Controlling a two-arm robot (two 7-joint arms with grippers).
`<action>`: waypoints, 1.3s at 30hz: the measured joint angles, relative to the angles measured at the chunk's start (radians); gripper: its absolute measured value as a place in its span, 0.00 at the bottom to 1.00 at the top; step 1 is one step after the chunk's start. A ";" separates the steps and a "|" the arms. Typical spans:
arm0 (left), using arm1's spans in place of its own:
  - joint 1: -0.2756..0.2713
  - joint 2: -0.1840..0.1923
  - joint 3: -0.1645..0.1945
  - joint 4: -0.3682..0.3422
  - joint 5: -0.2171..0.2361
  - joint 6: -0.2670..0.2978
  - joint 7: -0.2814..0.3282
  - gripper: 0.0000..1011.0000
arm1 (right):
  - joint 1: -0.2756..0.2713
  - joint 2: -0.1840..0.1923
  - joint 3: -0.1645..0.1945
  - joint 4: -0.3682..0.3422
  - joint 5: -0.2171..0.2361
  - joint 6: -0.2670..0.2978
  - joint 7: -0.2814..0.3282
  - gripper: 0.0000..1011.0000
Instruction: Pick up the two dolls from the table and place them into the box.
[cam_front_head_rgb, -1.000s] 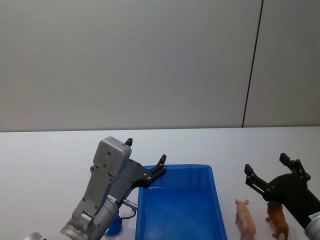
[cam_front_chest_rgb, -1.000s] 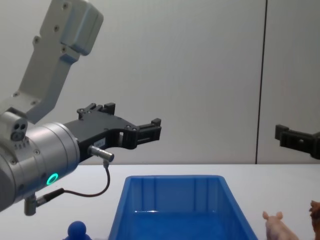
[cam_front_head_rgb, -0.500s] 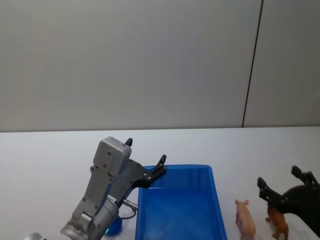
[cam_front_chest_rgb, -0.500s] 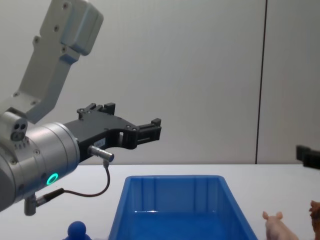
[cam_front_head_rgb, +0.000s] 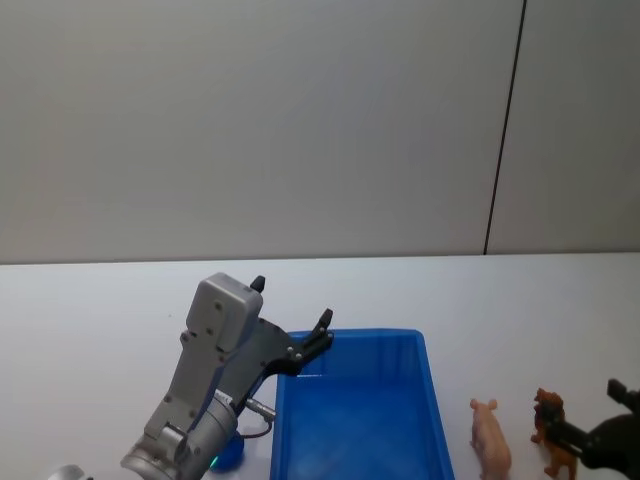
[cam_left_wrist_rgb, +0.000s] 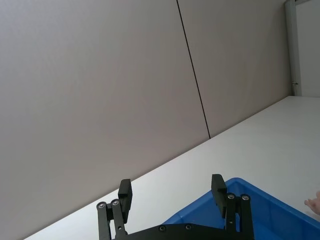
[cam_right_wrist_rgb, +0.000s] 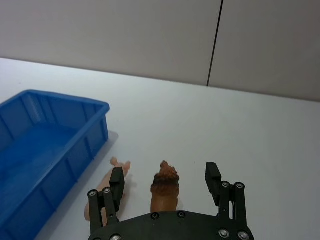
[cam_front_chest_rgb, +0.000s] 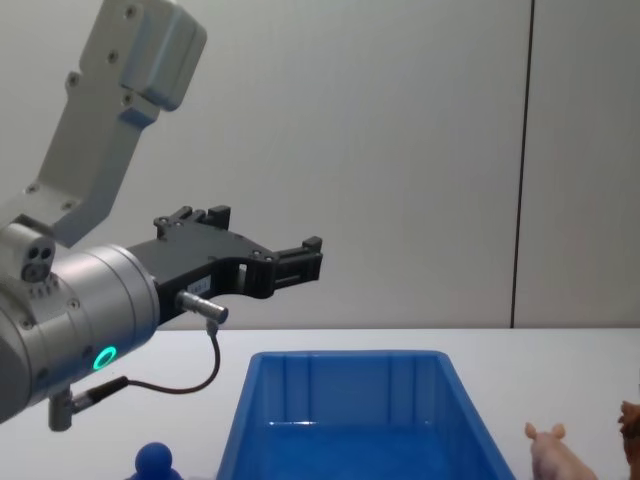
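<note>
Two plastic animal figurines stand on the plain white tabletop (cam_front_head_rgb: 100, 320) at about 4 o'clock of the bright blue rectangular plastic bin (cam_front_head_rgb: 432, 400), near its right wall but apart from it. The pale pink pig (cam_front_head_rgb: 490, 438) is nearer the bin, and the dark brown four-legged animal (cam_front_head_rgb: 553, 447) is just beside the pig at 3 o'clock. Each has its long axis running 6 to 12 o'clock, head toward 12, away from the robot.

The right gripper (cam_right_wrist_rgb: 166, 171), fingers spread wide and holding nothing, reaches in from 4 o'clock. The right wrist view sets the brown animal in line between the fingers, with the pig by the finger on the bin's side.

The left gripper (cam_front_head_rgb: 292, 302), likewise wide and empty, hangs over the bin's 11 o'clock corner. A small blue round-topped object (cam_front_chest_rgb: 153, 460) sits at the bin's 8 o'clock, under the left arm. The chest view gives the bin's ribbed inner wall, the pig's head and the brown animal's edge in profile.
</note>
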 joint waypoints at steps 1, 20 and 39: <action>0.000 0.000 0.000 0.000 0.000 0.000 0.000 0.99 | -0.001 0.000 0.000 0.003 0.001 0.003 0.000 0.99; 0.000 0.000 0.000 0.000 0.000 0.000 0.000 0.99 | 0.030 -0.036 -0.022 0.094 0.001 0.066 0.039 0.99; 0.000 0.000 0.000 0.000 0.000 0.000 0.000 0.99 | 0.052 -0.067 -0.040 0.153 -0.006 0.116 0.048 0.70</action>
